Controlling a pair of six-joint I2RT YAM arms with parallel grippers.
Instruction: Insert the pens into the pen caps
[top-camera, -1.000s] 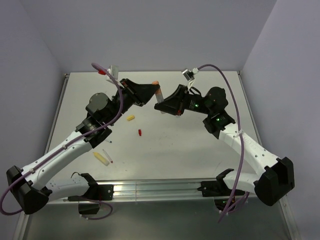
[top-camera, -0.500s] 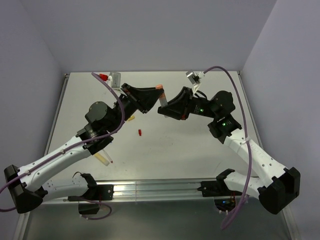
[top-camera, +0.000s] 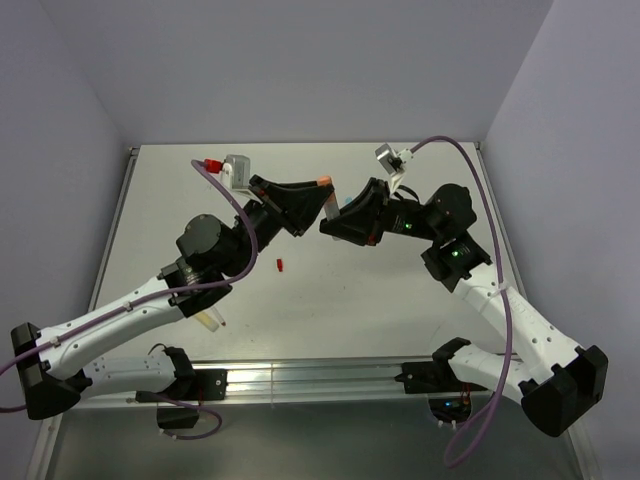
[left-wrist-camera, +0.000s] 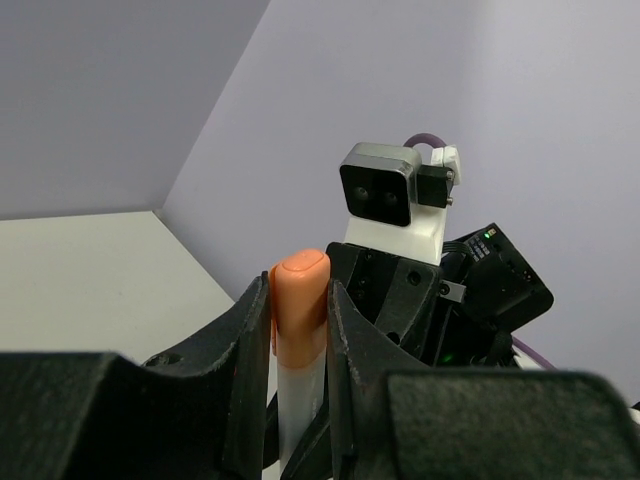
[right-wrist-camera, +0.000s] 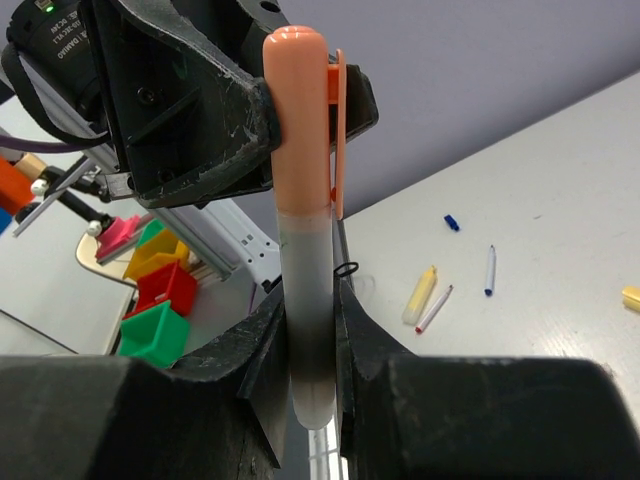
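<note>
High above the surface (top-camera: 385, 295), the left jaws pinch the orange cap (left-wrist-camera: 298, 292) from both sides. A pale marker body (right-wrist-camera: 308, 300) runs straight out of that cap into the right jaws, which are pressed against it lower down. The cap looks fully seated on it, though the left fingers partly hide the joint. Beneath both jaws a red cap (top-camera: 280, 265) lies on the surface. A yellow marker (right-wrist-camera: 420, 294) lies off to the left of both jaws.

Orange pen (right-wrist-camera: 303, 250) bottom end hidden inside right gripper (right-wrist-camera: 308, 335), yellow pen (top-camera: 208, 320) partly under left arm (top-camera: 130, 310), thin pen (top-camera: 221, 322) beside it too small to make out.
</note>
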